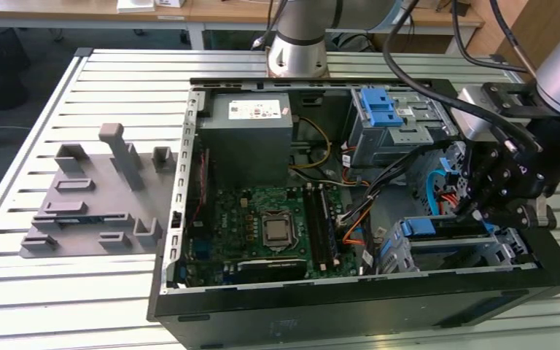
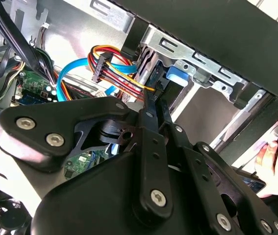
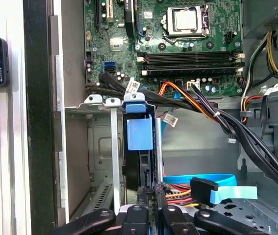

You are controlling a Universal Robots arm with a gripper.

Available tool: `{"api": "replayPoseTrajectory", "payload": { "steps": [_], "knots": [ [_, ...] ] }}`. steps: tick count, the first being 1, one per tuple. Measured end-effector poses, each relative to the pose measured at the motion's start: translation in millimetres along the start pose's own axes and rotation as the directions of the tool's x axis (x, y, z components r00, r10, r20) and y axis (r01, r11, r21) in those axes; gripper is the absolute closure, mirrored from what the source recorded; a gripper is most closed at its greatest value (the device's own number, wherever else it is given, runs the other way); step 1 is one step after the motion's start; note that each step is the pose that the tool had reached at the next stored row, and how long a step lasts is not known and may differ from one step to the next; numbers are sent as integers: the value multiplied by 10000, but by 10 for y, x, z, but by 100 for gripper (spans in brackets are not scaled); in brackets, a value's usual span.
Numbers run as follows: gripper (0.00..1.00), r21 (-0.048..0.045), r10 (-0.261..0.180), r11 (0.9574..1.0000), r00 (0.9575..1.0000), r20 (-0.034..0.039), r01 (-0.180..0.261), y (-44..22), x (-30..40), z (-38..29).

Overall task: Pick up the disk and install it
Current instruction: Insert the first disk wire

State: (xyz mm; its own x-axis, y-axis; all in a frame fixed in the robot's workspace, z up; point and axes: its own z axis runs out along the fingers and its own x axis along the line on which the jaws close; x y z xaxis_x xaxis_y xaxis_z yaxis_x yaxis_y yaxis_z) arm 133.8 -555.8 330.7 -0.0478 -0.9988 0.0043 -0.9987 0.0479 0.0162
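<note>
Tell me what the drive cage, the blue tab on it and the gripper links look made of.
Drive cage: bare sheet metal by its look, dull silver with stamped slots and folded edges.
Blue tab: apparently moulded plastic, matte, evenly coloured.
Gripper links: black, satin, with silver screw heads; painted metal or hard plastic, the look leaves it open.

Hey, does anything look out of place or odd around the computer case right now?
Yes: a person's hand sits beside the open case, close to the gripper at the drive cage. Loose cables drape across the interior.

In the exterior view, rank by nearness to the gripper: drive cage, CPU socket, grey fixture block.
From the gripper:
1. Drive cage, directly below it inside the case.
2. CPU socket, mid-motherboard.
3. Grey fixture block, outside the case, on the exterior view's left.
</note>
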Motion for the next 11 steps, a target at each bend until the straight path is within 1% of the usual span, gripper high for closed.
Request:
{"api": "replayPoseTrajectory", "payload": {
  "steps": [11],
  "knots": [
    [83, -13, 1, 10000, 10000, -4, -1, -9, 0, 16]
  ]
}}
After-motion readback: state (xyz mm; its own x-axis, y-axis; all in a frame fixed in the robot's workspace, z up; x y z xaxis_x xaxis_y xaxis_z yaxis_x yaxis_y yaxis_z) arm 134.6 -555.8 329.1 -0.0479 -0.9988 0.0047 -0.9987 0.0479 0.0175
